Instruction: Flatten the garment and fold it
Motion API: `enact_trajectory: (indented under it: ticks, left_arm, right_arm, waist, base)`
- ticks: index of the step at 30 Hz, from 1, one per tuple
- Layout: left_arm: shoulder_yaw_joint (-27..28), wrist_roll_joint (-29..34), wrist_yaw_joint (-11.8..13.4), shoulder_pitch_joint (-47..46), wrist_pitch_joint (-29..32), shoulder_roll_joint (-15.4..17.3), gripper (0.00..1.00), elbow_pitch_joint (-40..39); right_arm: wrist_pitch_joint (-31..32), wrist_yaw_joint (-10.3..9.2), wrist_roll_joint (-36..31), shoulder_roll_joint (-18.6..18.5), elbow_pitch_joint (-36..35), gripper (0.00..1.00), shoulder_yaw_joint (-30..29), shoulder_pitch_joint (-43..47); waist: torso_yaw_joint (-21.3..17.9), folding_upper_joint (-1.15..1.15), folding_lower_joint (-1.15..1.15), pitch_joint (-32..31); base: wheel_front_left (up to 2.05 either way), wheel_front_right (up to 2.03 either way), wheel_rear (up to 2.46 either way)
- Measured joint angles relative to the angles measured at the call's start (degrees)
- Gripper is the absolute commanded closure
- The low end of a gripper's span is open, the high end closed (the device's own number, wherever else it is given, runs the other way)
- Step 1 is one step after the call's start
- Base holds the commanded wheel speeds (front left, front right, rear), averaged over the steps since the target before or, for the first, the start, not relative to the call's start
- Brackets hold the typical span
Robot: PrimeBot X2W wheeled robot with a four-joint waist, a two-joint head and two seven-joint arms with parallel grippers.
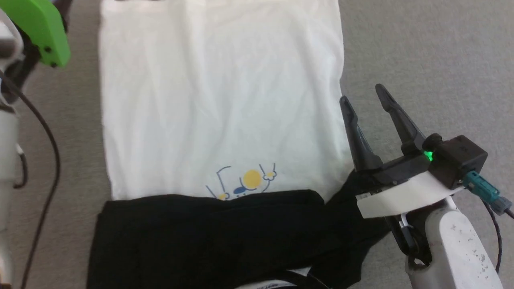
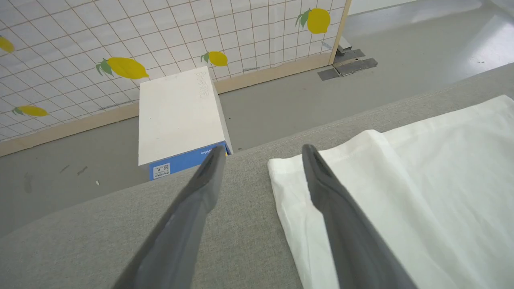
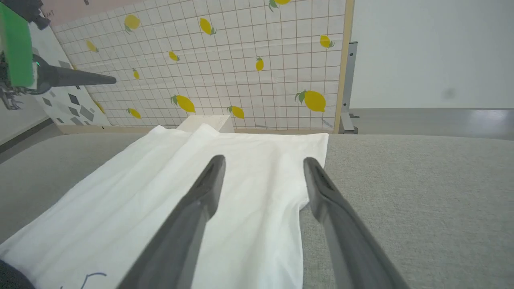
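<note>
Right tool: fingers spread wide, nothing between them. It sits at the right edge of the garment. Its own wrist view shows one finger over white cloth and the other over the grey counter. Cannot tell if it touches.

Left tool: also spread and empty, at the garment's far left corner, one finger over cloth, one over bare counter. The head view gives just its green cover.

The garment lies flat on the counter. The head view shows the print and, nearest the robot, the black section bunched up.

The left wrist view shows a white box on the floor, with a lemon-patterned panel behind it.
</note>
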Motion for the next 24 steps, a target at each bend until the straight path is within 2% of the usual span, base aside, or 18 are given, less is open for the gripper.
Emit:
enact_trajectory:
  ticks: [6, 11, 17, 23, 24]
  left_arm:
    - [0.53, -0.82, 3.26, -4.94, 10.26, 1.32, 0.00, 1.19]
    - [0.42, 1.11, 5.73, -5.82, 16.92, 5.58, 0.00, 0.69]
    - [1.63, 1.07, 8.67, -5.61, 21.94, 7.09, 0.00, -1.18]
    - [1.74, 2.16, 12.77, -4.99, 28.17, 9.18, 0.00, -3.87]
    - [0.96, 2.90, 12.89, -4.72, 29.86, 9.93, 0.52, -4.49]
  right_arm:
    - [-0.83, 0.00, 1.91, 0.00, -0.94, 0.00, 0.91, -0.98]
    - [-1.59, 0.00, 3.77, 0.03, -0.90, 0.00, 2.70, -1.27]
    - [-2.01, 0.00, 5.23, 0.01, -0.47, 0.00, 2.81, -1.26]
    - [-2.01, 0.00, 5.36, 0.01, -0.47, 0.00, 2.98, -1.24]
    - [-2.01, 0.00, 5.53, 0.02, -0.51, 0.00, 3.16, -1.24]
  waist:
    - [-3.70, 0.00, 0.00, 5.00]
    - [-7.31, 0.00, 0.00, 8.05]
    - [-10.61, 0.00, 0.00, 10.70]
    - [-11.99, 0.00, 0.00, 12.45]
    - [-12.09, 0.00, 0.00, 12.57]
  base:
    - [0.00, 0.00, 0.00]
    - [0.00, 0.00, 0.00]
    - [0.00, 0.00, 0.00]
    - [0.00, 0.00, 0.00]
    - [0.00, 0.00, 0.00]
